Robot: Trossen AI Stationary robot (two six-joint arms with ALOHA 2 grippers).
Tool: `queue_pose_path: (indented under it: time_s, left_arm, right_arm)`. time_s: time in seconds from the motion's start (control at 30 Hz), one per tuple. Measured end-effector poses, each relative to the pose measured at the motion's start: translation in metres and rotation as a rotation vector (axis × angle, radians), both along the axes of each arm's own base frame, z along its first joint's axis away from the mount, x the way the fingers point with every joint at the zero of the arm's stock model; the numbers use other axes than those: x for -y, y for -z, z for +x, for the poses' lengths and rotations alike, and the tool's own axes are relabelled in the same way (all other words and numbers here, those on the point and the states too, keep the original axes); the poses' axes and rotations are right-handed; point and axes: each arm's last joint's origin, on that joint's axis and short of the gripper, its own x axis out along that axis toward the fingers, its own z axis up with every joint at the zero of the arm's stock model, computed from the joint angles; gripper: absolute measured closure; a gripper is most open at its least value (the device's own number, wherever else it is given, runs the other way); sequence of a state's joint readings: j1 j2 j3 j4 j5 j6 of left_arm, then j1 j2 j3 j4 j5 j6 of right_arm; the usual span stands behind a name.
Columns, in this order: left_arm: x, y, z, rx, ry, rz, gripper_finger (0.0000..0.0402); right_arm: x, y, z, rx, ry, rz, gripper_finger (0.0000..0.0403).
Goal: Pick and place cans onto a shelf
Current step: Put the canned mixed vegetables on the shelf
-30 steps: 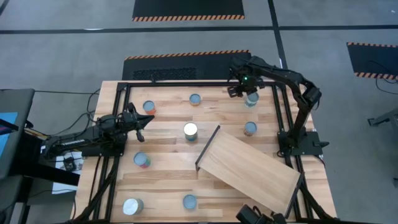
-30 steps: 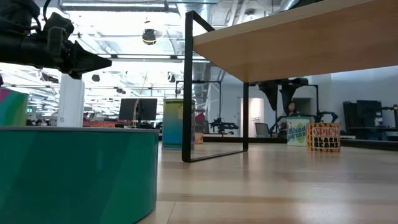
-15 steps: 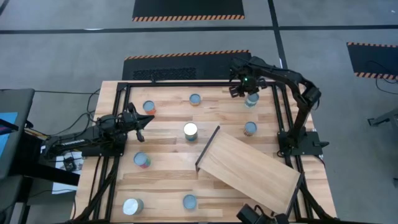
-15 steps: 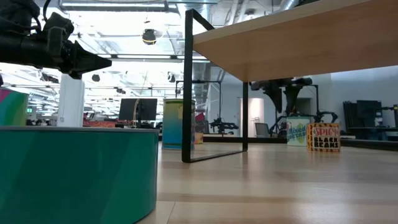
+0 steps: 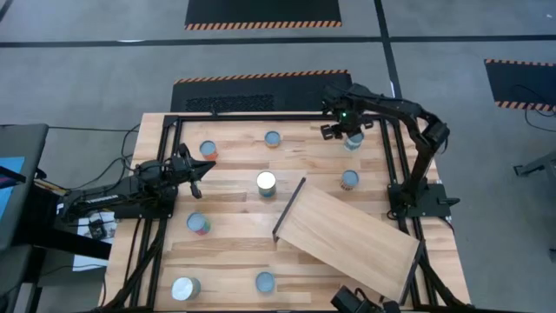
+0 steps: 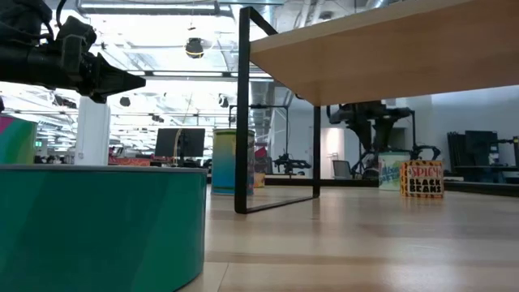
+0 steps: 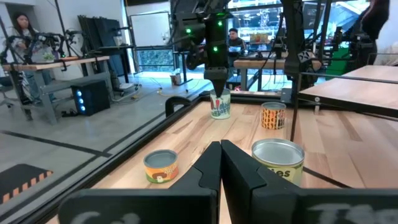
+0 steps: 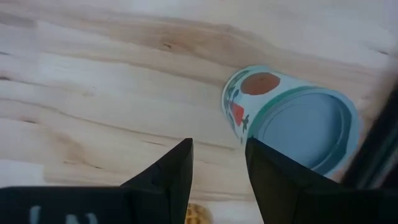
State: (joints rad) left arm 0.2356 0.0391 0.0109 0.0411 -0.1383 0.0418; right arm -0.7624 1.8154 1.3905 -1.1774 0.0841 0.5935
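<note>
Several cans stand upright on the plank table, among them a white-topped one mid-table and a teal-labelled one at the far right. My right gripper points down just above that can and stands open. Its fingers are over bare wood beside the can and touch nothing. The shelf, a pale board on a dark frame, stands tilted at the near right. My left gripper waits level and shut at the table's left, nothing in it.
Other cans stand at the far left, far middle, right, left and near edge. A black frame rail runs close past the right gripper's can. The shelf's dark leg stands mid-table.
My right gripper has sunk toward the teal-labelled can at the far right and shifted a little toward it. That can and the shelf have shifted slightly; the other cans stand as before.
</note>
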Motion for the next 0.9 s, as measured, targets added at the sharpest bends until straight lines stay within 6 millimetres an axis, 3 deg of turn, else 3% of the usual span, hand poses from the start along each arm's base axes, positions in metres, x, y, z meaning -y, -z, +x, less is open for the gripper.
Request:
queue_pose_path:
  time_s: [0.17,0.5,0.9]
  left_arm:
    - [0.000,0.000,0.000,0.000,0.000,0.000,0.0401]
    - [0.000,0.000,0.000,0.001,0.000,0.000,0.0401]
    - [0.000,0.000,0.000,0.001,0.000,-0.001,0.0401]
  right_arm:
    - [0.000,0.000,0.000,0.005,0.001,0.006,0.0219]
    - [0.003,-0.022,0.003,-0.006,-0.012,0.015,0.0215]
    - [-0.001,-0.007,-0.005,-0.087,0.028,0.012,0.0215]
